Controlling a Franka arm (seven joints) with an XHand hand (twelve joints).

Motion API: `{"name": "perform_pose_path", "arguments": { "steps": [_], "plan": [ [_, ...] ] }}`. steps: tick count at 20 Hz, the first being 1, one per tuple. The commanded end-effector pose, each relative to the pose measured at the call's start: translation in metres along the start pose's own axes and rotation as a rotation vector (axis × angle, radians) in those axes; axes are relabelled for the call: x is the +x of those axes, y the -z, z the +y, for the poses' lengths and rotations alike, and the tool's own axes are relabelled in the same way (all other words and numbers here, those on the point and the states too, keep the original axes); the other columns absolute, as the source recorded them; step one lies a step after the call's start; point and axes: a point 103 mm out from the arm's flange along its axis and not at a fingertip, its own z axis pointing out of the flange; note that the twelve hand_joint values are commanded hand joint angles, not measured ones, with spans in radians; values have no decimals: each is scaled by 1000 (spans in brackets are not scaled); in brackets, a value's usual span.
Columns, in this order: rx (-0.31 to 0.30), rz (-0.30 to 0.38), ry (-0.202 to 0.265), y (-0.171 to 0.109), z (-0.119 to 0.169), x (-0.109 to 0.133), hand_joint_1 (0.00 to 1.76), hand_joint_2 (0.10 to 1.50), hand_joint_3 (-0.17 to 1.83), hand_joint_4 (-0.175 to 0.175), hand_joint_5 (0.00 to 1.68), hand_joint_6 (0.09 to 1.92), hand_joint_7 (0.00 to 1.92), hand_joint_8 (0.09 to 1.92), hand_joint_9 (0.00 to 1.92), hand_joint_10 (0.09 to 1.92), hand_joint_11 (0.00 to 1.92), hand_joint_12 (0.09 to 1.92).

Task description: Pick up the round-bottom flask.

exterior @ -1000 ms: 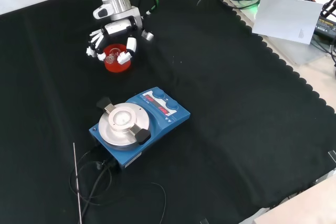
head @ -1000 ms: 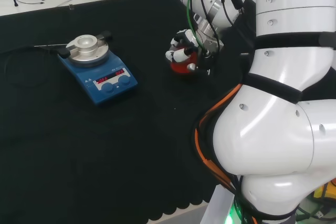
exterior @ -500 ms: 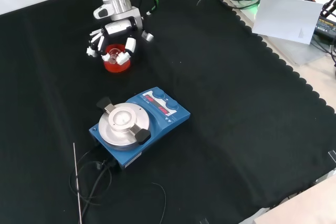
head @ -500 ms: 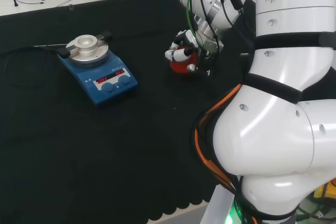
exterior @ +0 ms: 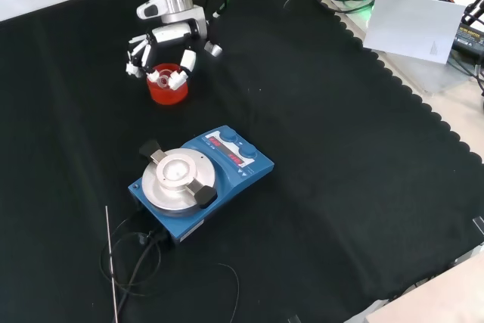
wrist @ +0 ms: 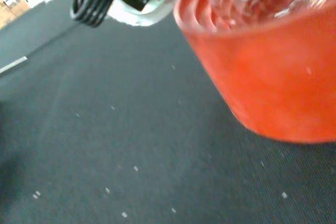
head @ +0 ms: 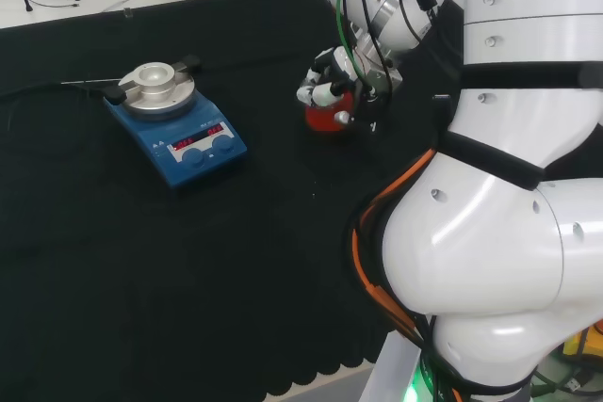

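While the hand [exterior: 168, 49] hangs directly over the red ribbed stand [exterior: 167, 90], its fingers curl around the neck of the round-bottom flask [exterior: 163, 77], whose clear bulb sits at the stand's rim; the blue hotplate stirrer [exterior: 198, 179] stands well apart from the stand.

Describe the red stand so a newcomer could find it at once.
Start at the blue stirrer plate in the middle of the black cloth. In the front view, look farther off and slightly left, under the hand: there sits the red stand, a low ribbed ring cradling a clear round-bottom flask. It is the only red thing on the cloth.
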Motion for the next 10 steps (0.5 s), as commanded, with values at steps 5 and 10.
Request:
{"name": "perform_pose_path", "arguments": {
  "steps": [5,10],
  "plan": [
    [-53,59,2,36,-14,14,1085,642,867,172,1087,1095,475,567,669,551,62,1414],
    [-65,106,-10,51,-25,19,1085,639,878,170,1083,1106,477,568,672,550,66,1414]
  ]
}}
